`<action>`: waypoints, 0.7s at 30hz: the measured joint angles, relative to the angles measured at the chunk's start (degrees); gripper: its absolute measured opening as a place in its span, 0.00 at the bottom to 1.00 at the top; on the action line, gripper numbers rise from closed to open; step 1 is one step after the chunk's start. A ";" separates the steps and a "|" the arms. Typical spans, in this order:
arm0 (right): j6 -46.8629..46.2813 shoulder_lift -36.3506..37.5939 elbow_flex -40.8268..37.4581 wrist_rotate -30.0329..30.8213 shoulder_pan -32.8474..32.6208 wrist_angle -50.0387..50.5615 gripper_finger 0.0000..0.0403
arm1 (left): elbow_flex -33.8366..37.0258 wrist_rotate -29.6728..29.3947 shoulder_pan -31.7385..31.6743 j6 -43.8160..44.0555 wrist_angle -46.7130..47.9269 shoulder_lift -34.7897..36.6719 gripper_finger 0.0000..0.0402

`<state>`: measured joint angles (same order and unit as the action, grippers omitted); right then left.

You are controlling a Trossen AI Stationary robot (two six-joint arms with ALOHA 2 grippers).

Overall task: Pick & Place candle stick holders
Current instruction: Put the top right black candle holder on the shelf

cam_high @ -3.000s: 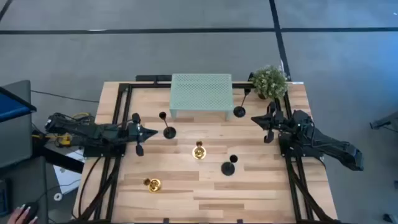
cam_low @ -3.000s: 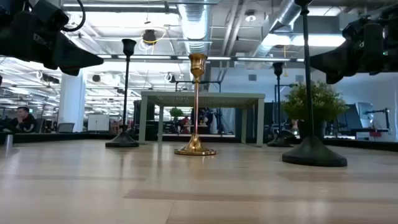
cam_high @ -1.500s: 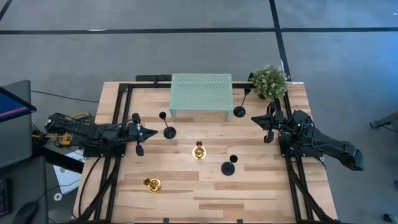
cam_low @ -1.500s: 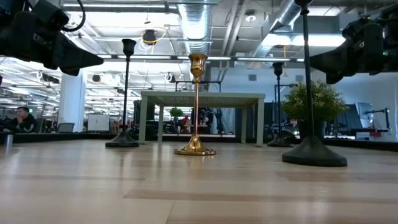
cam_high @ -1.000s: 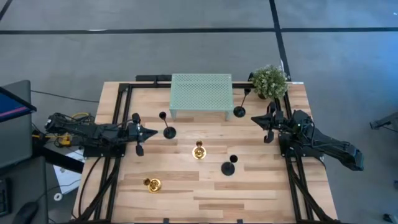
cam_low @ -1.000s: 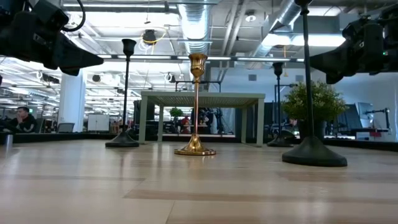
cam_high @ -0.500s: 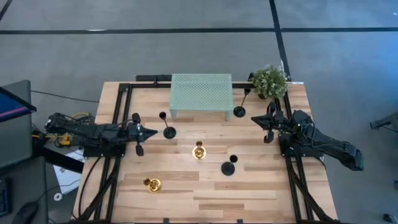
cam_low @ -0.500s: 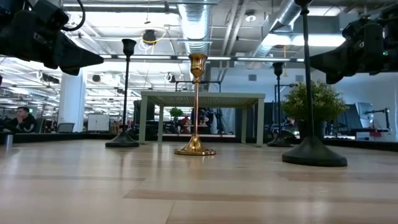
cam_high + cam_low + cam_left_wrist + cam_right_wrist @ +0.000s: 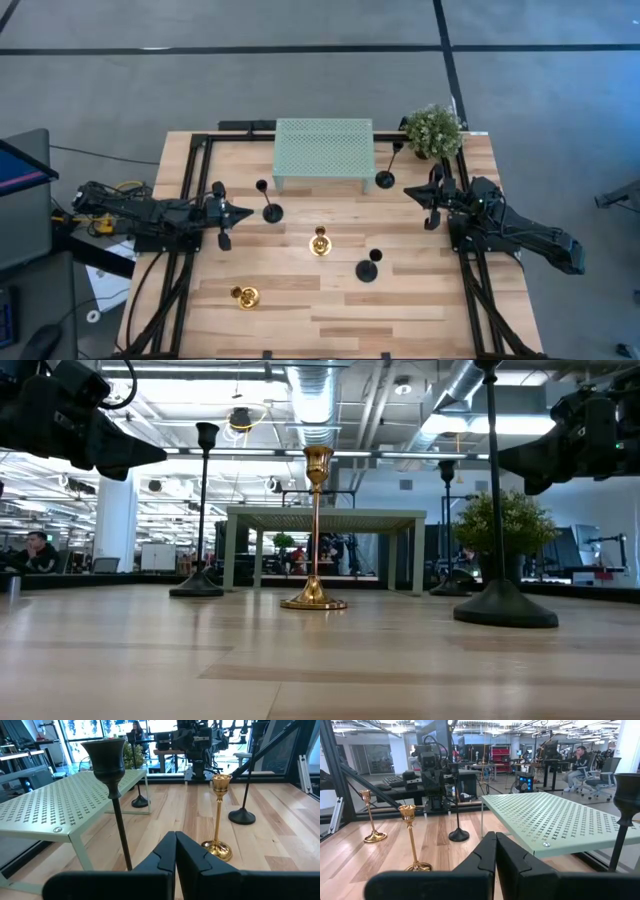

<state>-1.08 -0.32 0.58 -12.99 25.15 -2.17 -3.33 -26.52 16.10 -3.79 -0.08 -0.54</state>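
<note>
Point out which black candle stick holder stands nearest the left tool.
The black holder just ahead of the left tool, left of the green mesh shelf. The other two black ones stand farther right.

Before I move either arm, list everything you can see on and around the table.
Black candle stick holders: three, upright; one left of centre, one right of centre toward the near edge, one at the green stand's right leg.
Gold candle stick holders: two, upright; one mid-table, one near the front left.
Stand: one, pale green perforated top, back centre.
Plant: one, green, bushy, back right corner.
Table: light wood, black frame.
Person: seated, far background of the low view.
Left gripper: fingers shut, empty, left side.
Right gripper: fingers shut, empty, right side.
</note>
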 joint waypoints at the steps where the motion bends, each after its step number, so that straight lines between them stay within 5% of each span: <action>1: 0.00 0.01 0.01 0.00 0.00 0.00 0.00 | -0.01 0.00 0.00 0.00 -0.01 0.01 0.02; 21: 0.00 0.02 0.00 -0.02 0.00 0.00 0.00 | -0.02 0.00 0.00 0.00 -1.04 0.00 0.02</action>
<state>-1.08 -0.30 0.58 -13.02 25.15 -2.17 -3.36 -26.52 16.10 -3.79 -1.11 -0.54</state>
